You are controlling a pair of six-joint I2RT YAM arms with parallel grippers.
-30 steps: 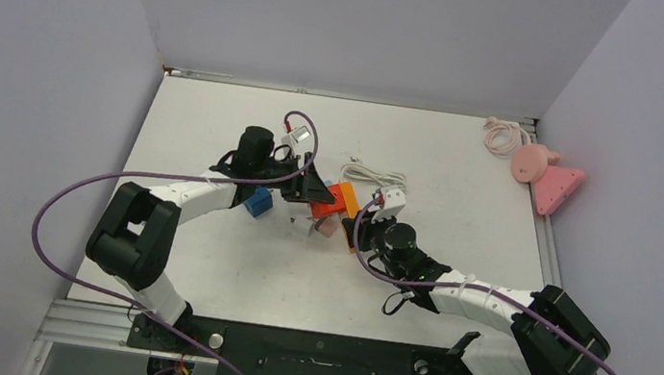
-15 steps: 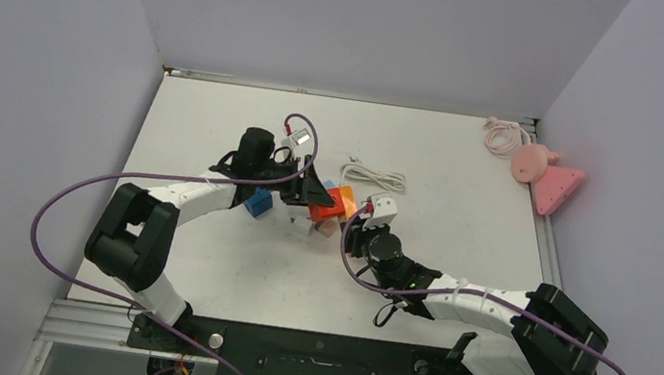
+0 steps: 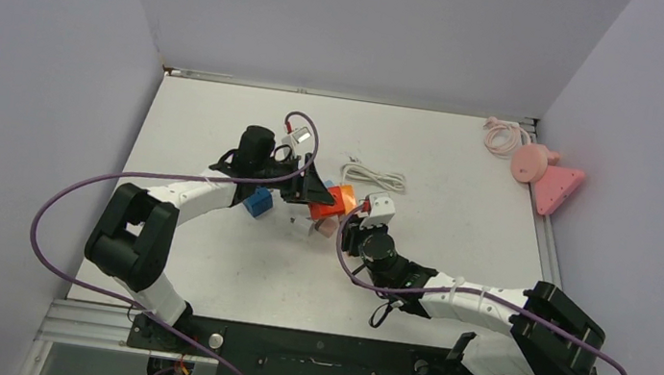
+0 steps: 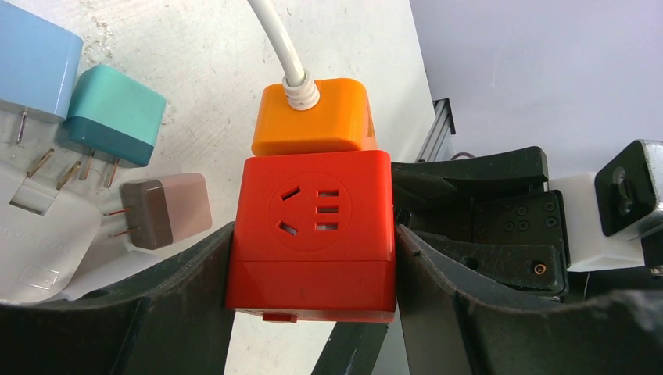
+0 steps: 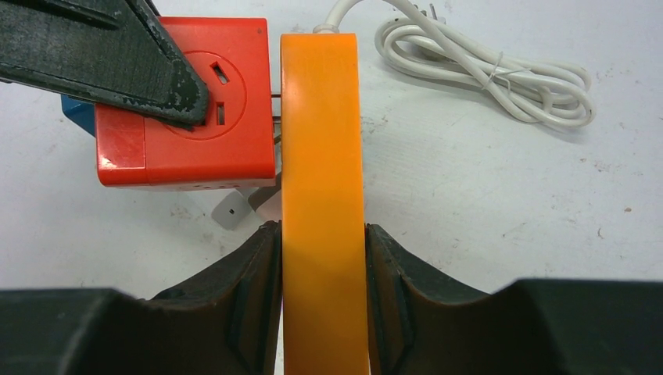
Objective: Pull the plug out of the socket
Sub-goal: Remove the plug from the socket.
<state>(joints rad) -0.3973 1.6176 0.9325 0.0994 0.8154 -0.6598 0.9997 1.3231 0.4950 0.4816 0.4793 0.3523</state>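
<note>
Centrally above the scuffed white counter (image 3: 466, 166): glossy red plastic socket cube (image 4: 313, 234), edges rounded, clamped on two opposite sides by the matte black fingers of the left end effector (image 4: 313, 258). Just right of it, smooth orange slab of a plug (image 5: 322, 195), pinched across its broad faces by the right end effector (image 5: 322, 289), long axis running away from that wrist, broad face turned left toward the socket cube, thin metal prongs (image 5: 277, 98) bridging a narrow gap. Rubbery white cord (image 5: 485, 74) leaving the plug's far end toward a tied coil.
</note>
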